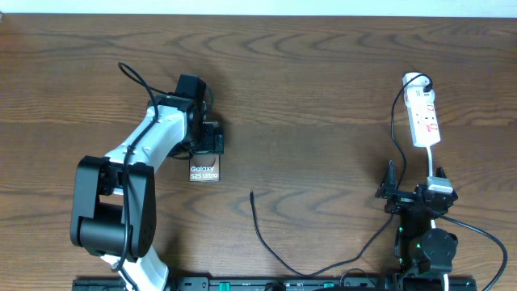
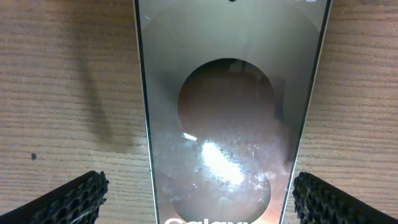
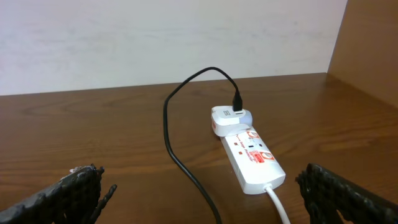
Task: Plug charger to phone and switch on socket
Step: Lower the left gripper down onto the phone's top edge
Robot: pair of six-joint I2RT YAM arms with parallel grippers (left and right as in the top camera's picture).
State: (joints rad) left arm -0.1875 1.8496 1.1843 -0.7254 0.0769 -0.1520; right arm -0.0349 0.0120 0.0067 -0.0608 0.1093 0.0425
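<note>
- Left gripper (image 2: 199,196) spread wide, fingers flanking the phone (image 1: 204,170), clasping nothing.
- Phone flat on the table (image 1: 323,81), left of centre.
- Right gripper (image 3: 202,183) released, empty, near the socket (image 1: 424,117).
- Charger (image 1: 252,196) tip loose, right of phone, apart.

The phone (image 1: 204,171) lies flat left of centre, glossy face up, "Galaxy" lettering at its lower end. The charger (image 1: 253,202) has its plug tip lying free at mid-frame, apart from the phone. Its thin black cable curves along the lower edge and up to the top of the white socket (image 1: 424,121) at upper right.
</note>
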